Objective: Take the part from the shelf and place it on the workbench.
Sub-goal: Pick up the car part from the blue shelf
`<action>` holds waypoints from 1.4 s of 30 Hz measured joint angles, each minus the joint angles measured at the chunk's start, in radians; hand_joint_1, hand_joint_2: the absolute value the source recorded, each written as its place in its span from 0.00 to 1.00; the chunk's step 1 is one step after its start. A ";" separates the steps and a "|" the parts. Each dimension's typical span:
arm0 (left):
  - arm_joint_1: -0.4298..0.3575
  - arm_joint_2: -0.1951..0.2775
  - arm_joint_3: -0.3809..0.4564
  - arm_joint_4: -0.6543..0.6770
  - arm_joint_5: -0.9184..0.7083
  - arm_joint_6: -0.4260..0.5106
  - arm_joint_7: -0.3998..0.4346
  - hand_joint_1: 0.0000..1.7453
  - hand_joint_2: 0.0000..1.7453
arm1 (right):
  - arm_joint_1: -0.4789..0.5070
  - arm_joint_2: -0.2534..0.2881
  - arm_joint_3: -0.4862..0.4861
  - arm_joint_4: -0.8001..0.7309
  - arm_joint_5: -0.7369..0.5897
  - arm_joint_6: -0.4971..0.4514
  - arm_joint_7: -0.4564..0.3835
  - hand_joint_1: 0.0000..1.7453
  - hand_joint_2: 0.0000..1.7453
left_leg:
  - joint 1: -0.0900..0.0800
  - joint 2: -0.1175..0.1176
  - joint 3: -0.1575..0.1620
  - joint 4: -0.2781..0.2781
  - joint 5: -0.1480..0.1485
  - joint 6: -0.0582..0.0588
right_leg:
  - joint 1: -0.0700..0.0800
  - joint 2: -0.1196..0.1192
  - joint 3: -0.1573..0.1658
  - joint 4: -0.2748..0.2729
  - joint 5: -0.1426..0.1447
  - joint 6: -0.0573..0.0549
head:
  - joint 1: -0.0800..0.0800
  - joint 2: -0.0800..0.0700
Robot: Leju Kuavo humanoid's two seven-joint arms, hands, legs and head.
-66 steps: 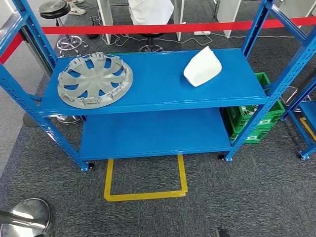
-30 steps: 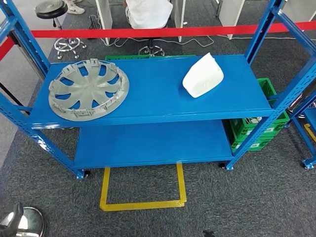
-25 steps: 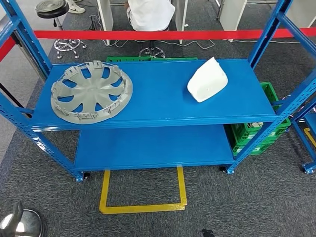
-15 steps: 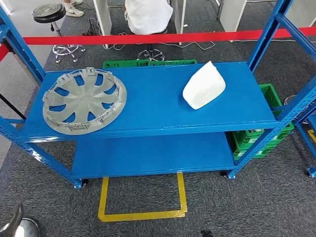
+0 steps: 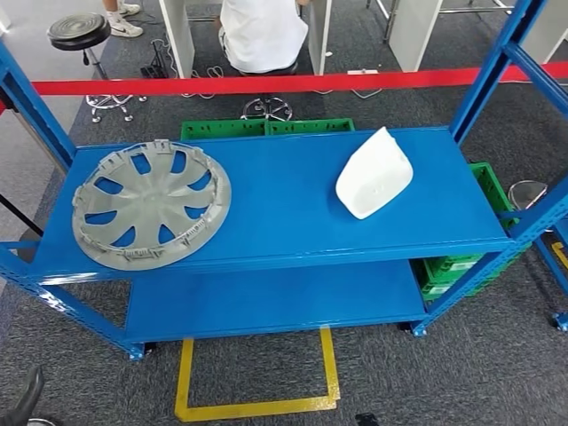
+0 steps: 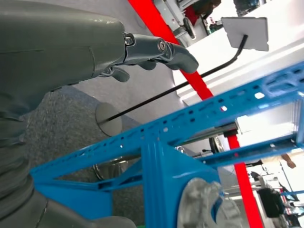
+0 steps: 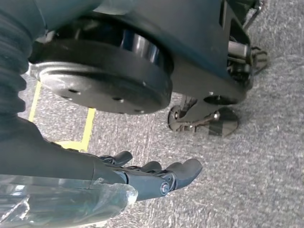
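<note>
On the top board of the blue shelf (image 5: pixel 281 200) lie two parts. A grey wheel cover (image 5: pixel 151 204) is at the left and a white moulded shell (image 5: pixel 374 173) at the right. The left wrist view shows my left hand (image 6: pixel 136 47) with its fingers stretched out and nothing in them, beside the shelf's blue end frame, with the wheel cover (image 6: pixel 204 204) beyond it. My right hand (image 7: pixel 143 178) hangs low over the grey carpet, fingers straight and apart, holding nothing. Both hands are well short of the parts.
A lower blue board (image 5: pixel 268 297) sits under the top one. A yellow floor outline (image 5: pixel 257 406) lies in front of the shelf. Green crates (image 5: pixel 462 266) stand at the right and behind. A red tape (image 5: pixel 268 84) runs across, with a seated person (image 5: pixel 257 35) and a stool (image 5: pixel 77 31) beyond.
The whole picture has shifted: the camera has come nearer to the shelf and tilted, so more of the room behind shows. The two parts lie where they were.
</note>
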 joint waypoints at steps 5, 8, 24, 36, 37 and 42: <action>0.001 0.004 -0.005 0.000 0.000 0.000 0.000 0.00 1.00 | -0.004 0.000 0.000 0.000 0.000 0.001 0.000 0.00 1.00 | -0.004 0.000 0.039 -0.004 -0.031 0.029 | 0.001 -0.005 -0.147 0.242 -0.097 0.012 | 0.010 0.000; 0.002 0.004 -0.007 0.000 -0.003 0.002 0.000 0.00 1.00 | -0.005 0.000 0.000 0.000 0.000 0.003 -0.001 0.00 1.00 | -0.008 -0.003 0.074 -0.004 -0.059 0.030 | 0.004 -0.005 -0.192 0.233 -0.049 0.005 | 0.011 0.000; -0.024 0.026 -0.059 0.038 -0.414 0.048 0.005 0.00 1.00 | -0.008 -0.003 0.029 0.003 0.070 0.053 0.039 0.00 1.00 | 0.002 -0.003 -0.068 0.177 -0.094 -0.035 | -0.006 0.001 -0.021 -0.025 0.046 -0.041 | -0.001 0.000; -0.014 0.075 -0.239 0.038 -0.681 0.016 0.110 0.00 1.00 | -0.022 -0.014 0.066 0.003 0.109 0.072 0.066 0.00 1.00 | 0.006 0.000 0.008 -0.007 0.006 0.022 | -0.004 -0.006 -0.125 0.230 -0.113 0.012 | 0.011 0.000; -0.008 0.086 -0.260 0.038 -0.690 0.008 0.126 0.00 1.00 | -0.025 -0.014 0.067 0.003 0.111 0.073 0.068 0.00 1.00 | 0.004 0.000 0.016 -0.007 -0.002 0.023 | -0.003 -0.006 -0.155 0.258 -0.115 0.010 | 0.012 0.000; 0.022 0.148 -0.357 0.038 -0.722 -0.015 0.190 0.00 1.00 | -0.028 -0.014 0.071 0.004 0.125 0.076 0.082 0.00 1.00 | -0.001 -0.010 0.067 -0.009 -0.037 0.012 | 0.004 -0.006 -0.110 0.034 0.064 -0.009 | 0.011 0.000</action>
